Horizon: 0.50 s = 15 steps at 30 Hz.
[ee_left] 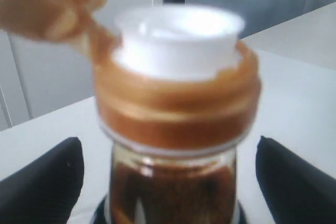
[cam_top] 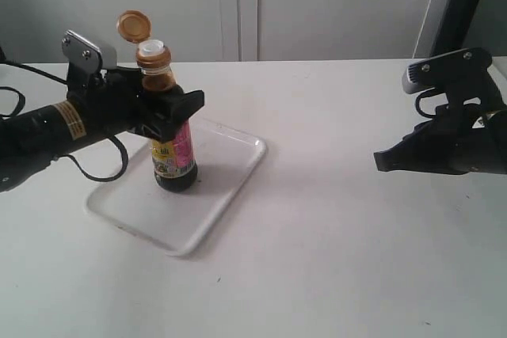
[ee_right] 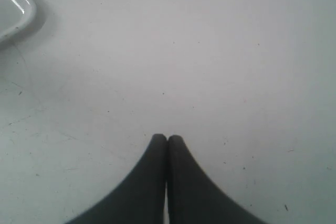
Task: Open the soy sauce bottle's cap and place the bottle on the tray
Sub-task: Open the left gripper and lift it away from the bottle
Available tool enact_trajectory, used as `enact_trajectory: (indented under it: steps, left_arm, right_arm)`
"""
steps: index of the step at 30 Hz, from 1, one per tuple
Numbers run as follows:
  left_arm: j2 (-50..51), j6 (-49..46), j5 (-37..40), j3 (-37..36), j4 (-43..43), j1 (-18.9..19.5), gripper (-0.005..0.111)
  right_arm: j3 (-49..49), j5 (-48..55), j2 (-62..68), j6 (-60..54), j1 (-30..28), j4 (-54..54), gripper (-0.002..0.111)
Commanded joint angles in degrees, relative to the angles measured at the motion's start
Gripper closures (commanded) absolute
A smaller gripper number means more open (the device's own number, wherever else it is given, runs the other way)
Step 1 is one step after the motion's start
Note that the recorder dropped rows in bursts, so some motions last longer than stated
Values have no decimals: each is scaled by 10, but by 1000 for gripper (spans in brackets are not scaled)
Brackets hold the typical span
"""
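With the cap (cam_top: 132,26) already flipped back on its hinge and the white spout (cam_top: 153,46) bared, the opening part of the task looks finished, and the step in hand is the placing: the soy sauce bottle (cam_top: 173,156) stands upright with its base on the white tray (cam_top: 230,187), which lies toward the left side of the surface (cam_top: 341,251). What the next move seems to call for is a careful grip, the left jaws closing evenly on the bottle's neck so that the bottle is not tipped or dragged off the tray. The left gripper (cam_top: 162,108) reaches in around the bottle's shoulder below the collar; in its wrist view both dark fingers (ee_left: 44,182) show with a gap between each and the glass, so the jaws appear parted and apart from the bottle, though contact lower down is hidden. Over toward the right edge of the surface, the right gripper (ee_right: 167,139) hangs above bare surface with its jaws pressed together, holding nothing, well apart from the tray, whose corner just shows in its wrist view.
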<state>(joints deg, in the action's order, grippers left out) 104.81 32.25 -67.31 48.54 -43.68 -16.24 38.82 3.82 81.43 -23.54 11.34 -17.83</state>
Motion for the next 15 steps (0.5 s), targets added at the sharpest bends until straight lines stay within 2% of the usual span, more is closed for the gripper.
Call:
enact_trajectory:
  steps: [1, 10, 15]
  left_arm:
    - [-31, 8, 3, 1, -5, 2, 18]
    - [-82, 8, 87, 1, 4, 2, 18]
    - [-95, 8, 87, 1, 16, 2, 15]
  right_arm:
    - [-2, -2, 1, -7, 0, 0, 108]
    - [-2, -2, 1, -7, 0, 0, 108]
    - [-2, -2, 1, -7, 0, 0, 108]
